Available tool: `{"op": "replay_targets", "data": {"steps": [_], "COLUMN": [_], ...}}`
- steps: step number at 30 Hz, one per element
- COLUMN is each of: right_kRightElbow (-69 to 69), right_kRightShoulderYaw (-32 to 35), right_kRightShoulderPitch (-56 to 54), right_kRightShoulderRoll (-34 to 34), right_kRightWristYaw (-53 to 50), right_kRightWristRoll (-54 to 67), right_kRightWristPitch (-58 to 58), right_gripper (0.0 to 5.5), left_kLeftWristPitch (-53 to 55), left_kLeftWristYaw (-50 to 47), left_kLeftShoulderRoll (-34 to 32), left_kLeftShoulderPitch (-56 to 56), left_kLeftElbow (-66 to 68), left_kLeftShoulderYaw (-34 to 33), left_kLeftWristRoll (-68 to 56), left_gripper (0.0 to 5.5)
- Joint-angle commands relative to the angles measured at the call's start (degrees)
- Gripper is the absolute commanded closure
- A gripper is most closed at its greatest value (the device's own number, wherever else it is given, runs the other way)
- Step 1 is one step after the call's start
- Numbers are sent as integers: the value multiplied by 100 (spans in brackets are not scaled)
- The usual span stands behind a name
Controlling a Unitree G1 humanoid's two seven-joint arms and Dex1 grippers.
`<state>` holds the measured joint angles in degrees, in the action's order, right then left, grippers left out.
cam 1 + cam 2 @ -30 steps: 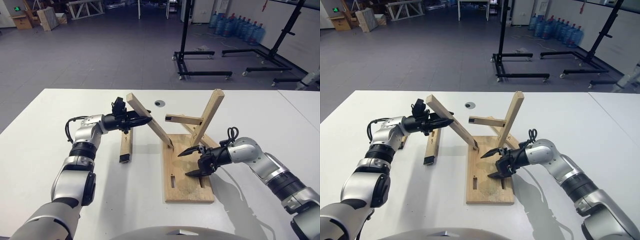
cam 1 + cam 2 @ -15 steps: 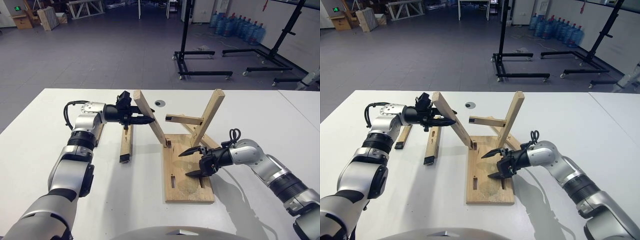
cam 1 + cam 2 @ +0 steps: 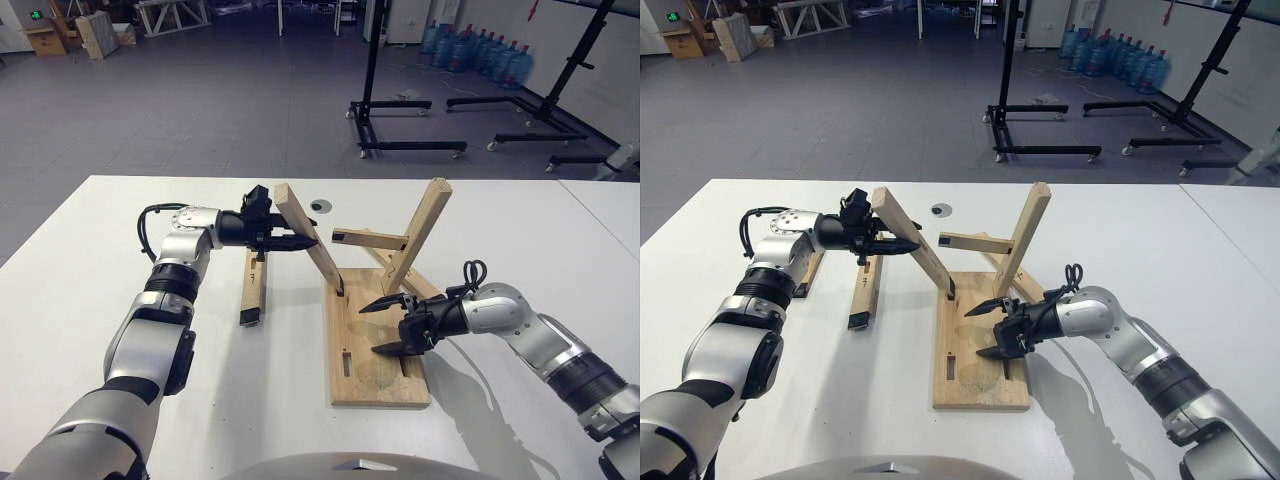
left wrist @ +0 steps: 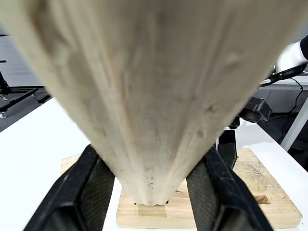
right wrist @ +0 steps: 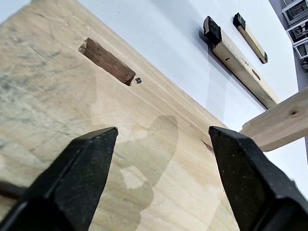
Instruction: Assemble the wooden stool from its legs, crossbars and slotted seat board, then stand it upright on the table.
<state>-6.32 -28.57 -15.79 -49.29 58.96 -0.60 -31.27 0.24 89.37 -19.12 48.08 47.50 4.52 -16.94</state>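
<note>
The slotted seat board (image 3: pixel 352 378) lies flat on the white table. A wooden leg (image 3: pixel 325 257) slants over the board's far left corner, its lower end at the board, and my left gripper (image 3: pixel 300 241) is shut on its upper part. In the left wrist view this leg (image 4: pixel 144 96) runs between both fingers (image 4: pixel 79 197). A second leg (image 3: pixel 418 232) with a crossbar (image 3: pixel 368 238) stands tilted on the board's far end. My right gripper (image 3: pixel 372 328) hangs open just above the board (image 5: pixel 57 110), by a slot (image 5: pixel 107 60).
A loose leg (image 3: pixel 253 285) lies on the table left of the board, and another wooden piece (image 3: pixel 807 271) lies farther left. A small round hole (image 3: pixel 319 206) sits in the table near its far edge. Bare table (image 3: pixel 500 430) spreads along the near side.
My left gripper has moved right with the leg, tipping it steeper while its lower end stays at the board's corner. The right gripper has barely shifted.
</note>
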Motion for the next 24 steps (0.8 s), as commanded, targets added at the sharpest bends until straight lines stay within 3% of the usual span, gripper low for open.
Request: {"op": "replay_targets", "data": {"steps": [1,12,24], "right_kRightElbow": [-275,-199,-14], "right_kRightShoulderYaw": [-647,-786,-863], "right_kRightShoulderPitch": [800,1013,1127], "right_kRightShoulderRoll": [-340,-515,-507], "right_kRightWristYaw": [495,341,307], "right_kRightWristRoll": [-1062,-1464,-1499], "right_kRightWristPitch": [383,358,409], "right_gripper": [199,199,199], "left_kLeftWristPitch": [197,969,1381], "left_kLeftWristYaw": [113,72,63], "left_kLeftShoulderRoll": [-75,-168,-41], "left_kLeftShoulderPitch": [178,393,526], "left_kLeftElbow": [-70,-347,365], "left_kLeftShoulderYaw": [284,1044,1196], "left_kLeftWristRoll": [312,813,892], "left_gripper": [347,347,347]}}
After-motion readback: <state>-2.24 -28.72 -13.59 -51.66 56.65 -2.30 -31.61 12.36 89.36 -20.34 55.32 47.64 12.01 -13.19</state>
